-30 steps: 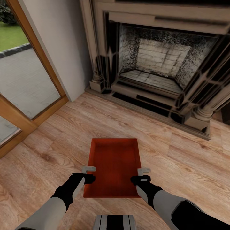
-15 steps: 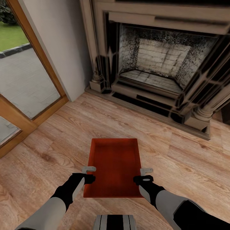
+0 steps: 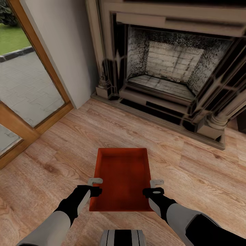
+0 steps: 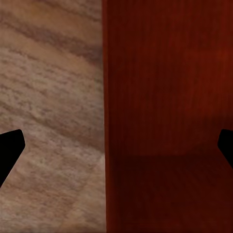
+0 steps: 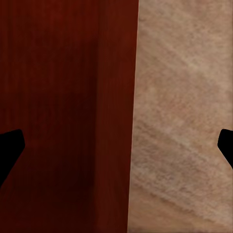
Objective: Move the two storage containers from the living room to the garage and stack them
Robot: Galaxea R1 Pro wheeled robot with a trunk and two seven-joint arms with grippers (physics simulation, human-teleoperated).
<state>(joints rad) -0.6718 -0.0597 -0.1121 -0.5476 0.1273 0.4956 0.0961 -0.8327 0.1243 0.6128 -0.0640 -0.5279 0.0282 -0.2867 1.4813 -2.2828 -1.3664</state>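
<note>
Living room, viewed from the robot's head, looking down and forward. One red-orange storage container point(image 3: 123, 177), open-topped and empty, flat on the light wood plank floor point(image 3: 68, 143), near the robot and centred between its arms. Well beyond it, on the far side, an ornate dark fireplace point(image 3: 171, 68); at far left, a wood-framed glazed door point(image 3: 27, 85) giving onto outdoor paving.

Left pincer point(image 3: 95, 186) at the container's left long wall, right pincer point(image 3: 155, 187) at its right long wall, both toward the near end. In the left wrist view, dark fingertips point(image 4: 9, 145) spread wide, with the red wall point(image 4: 170, 97) running between them and bare floor to one side; same arrangement in the right wrist view point(image 5: 63, 97). Both pincers wide open, straddling the walls, clamped on nothing as yet.

Compared with a second ago: right pincer shifted slightly outward to the right, and the container's near right corner uncovered a touch more by it; no change over the last half second. Left pincer as before.

Judged from this: final lining-up for a two-handed lift, probably closing on both walls next. Container not yet raised, and the trip to the garage not yet begun.
</note>
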